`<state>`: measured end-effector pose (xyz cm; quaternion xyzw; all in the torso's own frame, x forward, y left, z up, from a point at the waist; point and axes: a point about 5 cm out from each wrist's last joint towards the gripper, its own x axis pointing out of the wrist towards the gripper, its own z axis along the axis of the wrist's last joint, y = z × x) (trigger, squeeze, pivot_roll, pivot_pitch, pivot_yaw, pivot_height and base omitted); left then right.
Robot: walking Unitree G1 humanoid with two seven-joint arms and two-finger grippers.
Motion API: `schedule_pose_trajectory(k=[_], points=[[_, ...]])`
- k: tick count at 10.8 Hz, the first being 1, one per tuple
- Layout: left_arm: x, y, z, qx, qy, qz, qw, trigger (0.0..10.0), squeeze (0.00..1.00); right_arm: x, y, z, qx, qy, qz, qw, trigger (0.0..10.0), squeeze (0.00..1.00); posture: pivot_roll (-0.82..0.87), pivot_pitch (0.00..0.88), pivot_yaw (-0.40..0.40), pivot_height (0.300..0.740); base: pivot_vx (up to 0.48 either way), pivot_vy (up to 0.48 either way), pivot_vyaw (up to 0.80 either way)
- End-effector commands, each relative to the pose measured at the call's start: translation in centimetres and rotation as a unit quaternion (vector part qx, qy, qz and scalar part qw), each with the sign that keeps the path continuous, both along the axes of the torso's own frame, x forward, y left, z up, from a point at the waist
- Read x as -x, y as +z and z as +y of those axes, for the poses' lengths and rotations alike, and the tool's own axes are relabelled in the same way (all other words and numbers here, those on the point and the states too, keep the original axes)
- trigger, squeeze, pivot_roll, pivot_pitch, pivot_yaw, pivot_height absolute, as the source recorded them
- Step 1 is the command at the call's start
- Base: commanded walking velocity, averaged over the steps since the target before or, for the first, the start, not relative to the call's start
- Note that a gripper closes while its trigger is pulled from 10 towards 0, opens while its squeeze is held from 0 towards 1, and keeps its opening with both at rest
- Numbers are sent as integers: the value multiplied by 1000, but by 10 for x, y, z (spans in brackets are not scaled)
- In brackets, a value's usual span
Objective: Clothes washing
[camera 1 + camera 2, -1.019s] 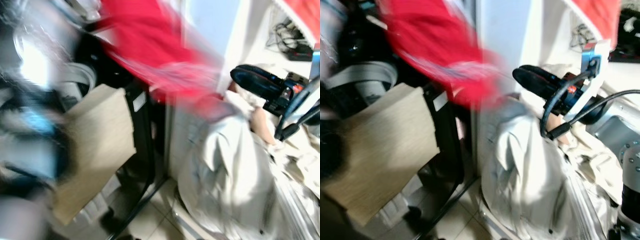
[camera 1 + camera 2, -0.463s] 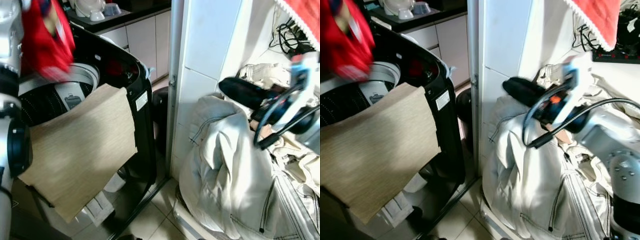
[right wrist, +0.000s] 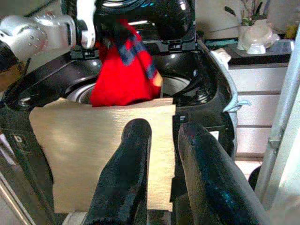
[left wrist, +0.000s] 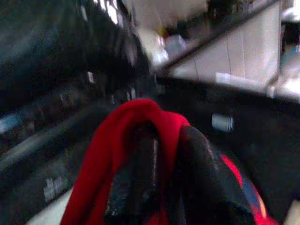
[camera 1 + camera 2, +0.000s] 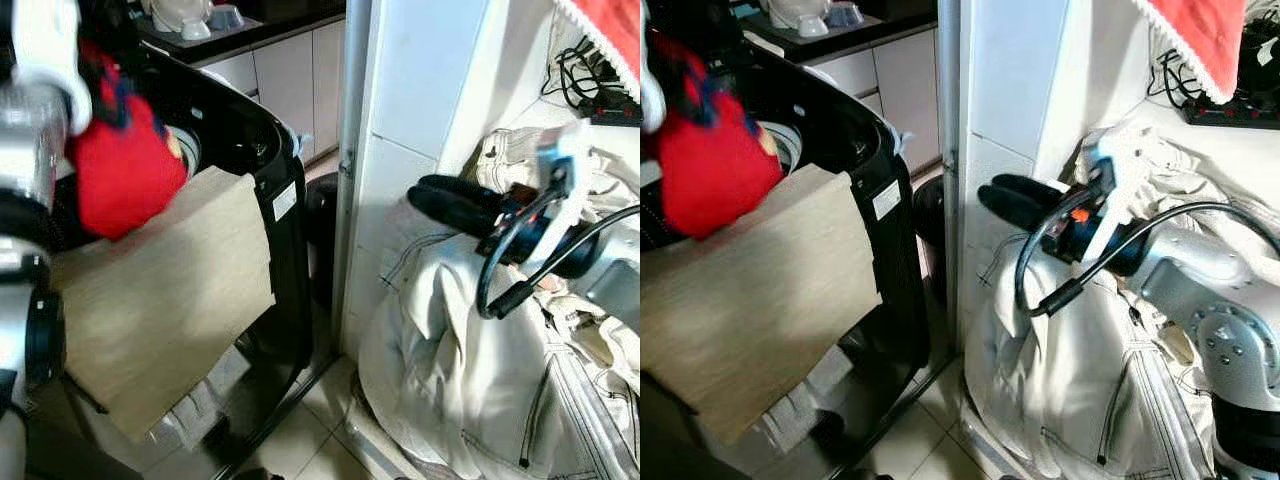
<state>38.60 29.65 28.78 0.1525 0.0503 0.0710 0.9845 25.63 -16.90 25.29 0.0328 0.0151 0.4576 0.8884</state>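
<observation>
The left end effector (image 4: 161, 187) is clenched on a red garment (image 5: 122, 178), which drapes over its black fingers (image 4: 201, 173) and hangs bunched above the open tub of the black washer (image 5: 262, 150), at the washer's front rim. The garment shows blue stripes in the right wrist view. A beige cloth (image 5: 165, 295) lies over the washer's front edge and hangs down its front wall; the garment's lower end is just above the cloth's top edge. The right end effector (image 5: 428, 200) is raised to the right of the washer, past the white door frame (image 5: 350, 150), its two fingers (image 3: 124, 173) slightly apart and grasping nothing, pointing toward the washer. Below and behind it a pile of pale clothes (image 5: 470, 370) sits heaped against the tiled wall (image 5: 425, 80), reaching down to the floor (image 5: 310, 440). A red cloth with white trim (image 5: 1200, 40) hangs at the upper right, above some black cables (image 5: 575, 75). White bowls (image 5: 185, 15) stand on a dark table behind the washer.
</observation>
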Motion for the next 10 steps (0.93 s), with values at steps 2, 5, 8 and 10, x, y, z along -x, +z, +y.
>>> schedule_pose_trajectory(k=[2, 5, 8, 10], points=[[7, -8, 12, -5, 7, 32, 999, 10000, 1000, 1, 0, 2, 19, 5, -4, 1000, 10000, 0, -189, 0, 52, 740, 0, 0, 0], [18, -25, 29, -44, 29, 78, 996, 10000, 1000, 0, -3, -1, 33, -3, -1, 999, 10000, 0, -194, 0, 57, 740, 0, 0, 0], [23, -28, 33, -73, 27, 90, 993, 10000, 1000, -2, -8, -8, 45, -35, 12, 998, 10000, 0, -194, 0, 57, 740, 0, 0, 0], [22, -30, 7, -9, -84, 86, 993, 10000, 0, -10, -16, -24, 46, -129, 32, 990, 10000, 0, -192, 0, 55, 740, 0, 0, 0]])
